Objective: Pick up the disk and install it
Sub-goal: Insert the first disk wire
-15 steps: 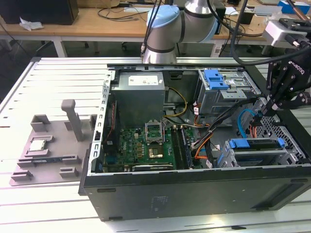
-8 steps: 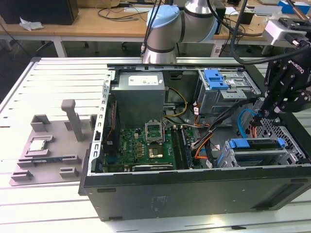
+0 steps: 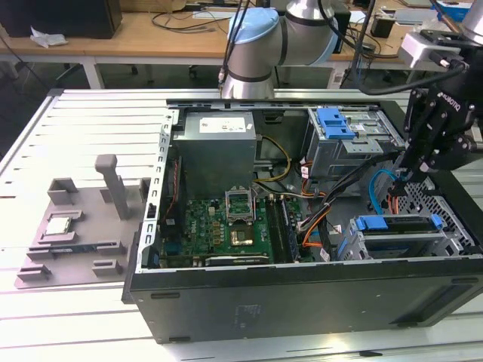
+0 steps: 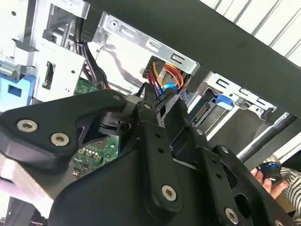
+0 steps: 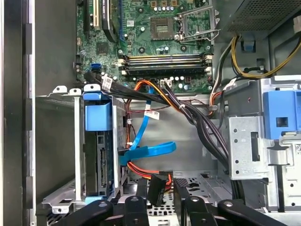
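The gripper (image 3: 407, 175) hangs over the open computer case (image 3: 302, 294), its fingers open around a black cable connector (image 5: 156, 187). Just beside it, the disk (image 5: 99, 155) sits edge-up in its drive cage (image 5: 77, 141); a steady, square approach would keep cables unsnagged.

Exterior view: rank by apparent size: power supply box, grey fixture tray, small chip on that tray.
1. grey fixture tray
2. power supply box, somewhat smaller but farther from the camera, so unsure
3. chip, clearly smallest
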`<action>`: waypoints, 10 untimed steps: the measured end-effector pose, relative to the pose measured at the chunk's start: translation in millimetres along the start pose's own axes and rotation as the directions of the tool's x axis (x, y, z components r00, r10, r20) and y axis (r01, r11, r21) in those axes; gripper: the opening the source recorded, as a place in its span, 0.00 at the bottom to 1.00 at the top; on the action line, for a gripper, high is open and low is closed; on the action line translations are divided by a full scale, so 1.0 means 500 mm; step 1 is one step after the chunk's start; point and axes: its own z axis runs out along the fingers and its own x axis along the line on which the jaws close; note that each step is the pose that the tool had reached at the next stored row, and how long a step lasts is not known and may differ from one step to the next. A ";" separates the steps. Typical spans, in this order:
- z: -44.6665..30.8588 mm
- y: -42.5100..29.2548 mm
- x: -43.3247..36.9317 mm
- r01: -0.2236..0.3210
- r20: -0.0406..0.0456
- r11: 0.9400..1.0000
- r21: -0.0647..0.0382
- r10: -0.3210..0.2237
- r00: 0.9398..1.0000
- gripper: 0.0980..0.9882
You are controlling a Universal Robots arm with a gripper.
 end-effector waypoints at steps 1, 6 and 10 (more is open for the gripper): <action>0.003 0.000 0.000 0.000 -0.001 1.000 0.000 0.000 1.000 0.30; 0.004 0.000 0.000 0.000 -0.009 1.000 0.000 0.000 1.000 0.30; 0.004 0.000 0.000 0.000 -0.009 1.000 0.000 0.000 1.000 0.08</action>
